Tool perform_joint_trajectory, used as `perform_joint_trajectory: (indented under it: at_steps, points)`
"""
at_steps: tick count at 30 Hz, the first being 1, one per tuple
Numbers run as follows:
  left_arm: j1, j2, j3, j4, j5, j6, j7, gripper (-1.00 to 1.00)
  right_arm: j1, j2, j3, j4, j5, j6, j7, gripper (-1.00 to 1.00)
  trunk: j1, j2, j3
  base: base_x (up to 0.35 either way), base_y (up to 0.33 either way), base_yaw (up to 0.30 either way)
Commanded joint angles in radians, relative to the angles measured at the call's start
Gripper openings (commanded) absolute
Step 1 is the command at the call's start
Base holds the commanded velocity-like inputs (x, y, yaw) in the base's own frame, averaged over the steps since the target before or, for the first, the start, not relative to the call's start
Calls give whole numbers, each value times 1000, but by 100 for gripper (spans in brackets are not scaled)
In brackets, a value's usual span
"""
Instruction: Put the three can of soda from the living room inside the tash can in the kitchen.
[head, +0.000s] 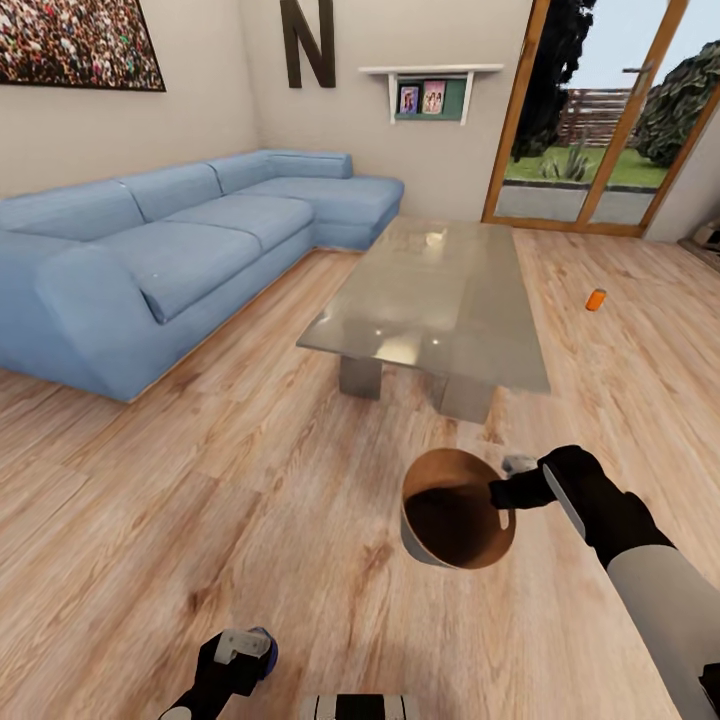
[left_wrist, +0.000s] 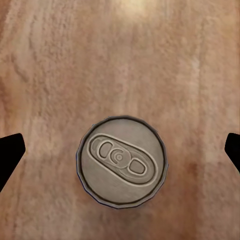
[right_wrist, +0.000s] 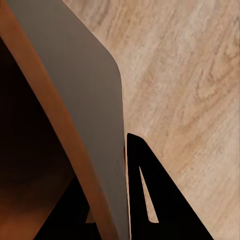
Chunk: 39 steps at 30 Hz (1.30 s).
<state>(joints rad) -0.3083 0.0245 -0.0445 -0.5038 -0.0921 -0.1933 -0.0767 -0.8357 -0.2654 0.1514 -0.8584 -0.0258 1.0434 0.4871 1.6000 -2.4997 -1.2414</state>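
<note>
Head view | right end effector (head: 503, 497) clamped on tash can (head: 455, 510) rim | left end effector (left_wrist: 120, 155) apart over can of soda (left_wrist: 122, 161)

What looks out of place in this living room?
A small orange soda can sits on the wooden floor beyond the glass table. The right gripper holds a grey, copper-lined bin by its rim, above the floor.

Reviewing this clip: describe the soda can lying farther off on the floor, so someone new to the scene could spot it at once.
Start in the head view at the long low table in the middle of the room, opposite the blue sofa. On the wood floor beyond the table's far side from the sofa, toward the glass doors, sits the soda can. It is the one small bright orange thing there, alone on bare boards.
</note>
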Motion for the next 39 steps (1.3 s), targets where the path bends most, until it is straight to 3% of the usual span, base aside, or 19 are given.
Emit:
perform_joint_trajectory:
  at_steps: [1, 6, 17, 39]
  points:
    - [0, 0, 0, 0, 0, 0, 0, 100, 0, 0, -1, -3, -21, 4, 6, -100, 0, -1, -4, 0, 0, 0]
    - [0, 0, 0, 0, 0, 0, 0, 100, 1, 0, -1, -7, -21, 4, 7, -100, 3, -2, -24, 0, 0, 0]
    - [1, 0, 0, -1, 0, 0, 0, 100, 3, 0, -1, -10, -22, 4, 8, -100, 3, -2, -37, 0, 0, 0]
    - [3, 0, 0, -8, 0, 0, -2, 100, 6, 1, 0, -12, -22, 4, 8, -100, 3, -2, -45, 73, 13, 0]
